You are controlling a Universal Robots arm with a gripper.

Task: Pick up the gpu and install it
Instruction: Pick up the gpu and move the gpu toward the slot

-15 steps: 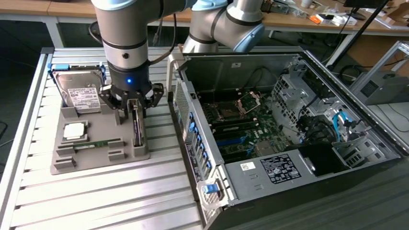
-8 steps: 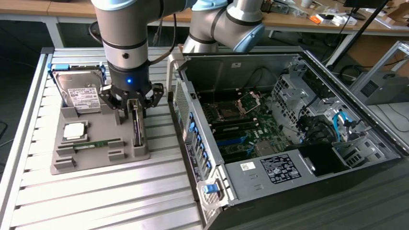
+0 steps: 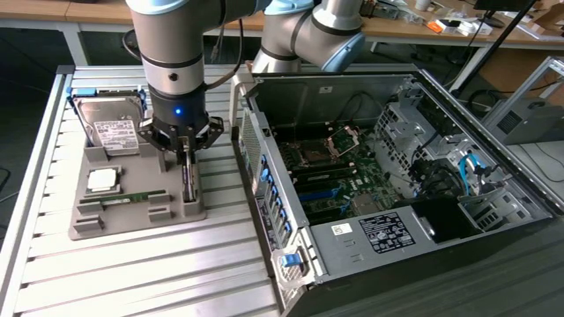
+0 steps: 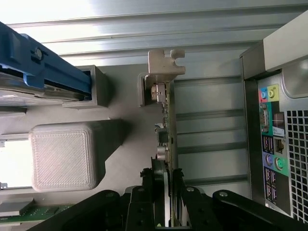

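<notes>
Gripper (image 4: 163,195): black, matt, plastic-looking links.
gpu (image 4: 167,139): directly under the gripper; dull circuit-board edge dotted with small shiny metal parts.
Tray (image 4: 65,156): below the gripper; grey matt plastic with a fine ribbed grain.
Table (image 3: 132,277): under the tray; grooved metal slats, brushed, with a soft sheen.
Hard drive (image 3: 115,129): beside the gripper; bare silver metal under a white paper label.
Carrier (image 4: 43,67): smooth blue plastic, slightly glossy.
Computer case (image 3: 352,241): on the gripper's other side; grey satin sheet metal.

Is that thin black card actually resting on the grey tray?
Touching. The exterior view shows the gpu standing edge-on in a slot of the grey tray.
</notes>
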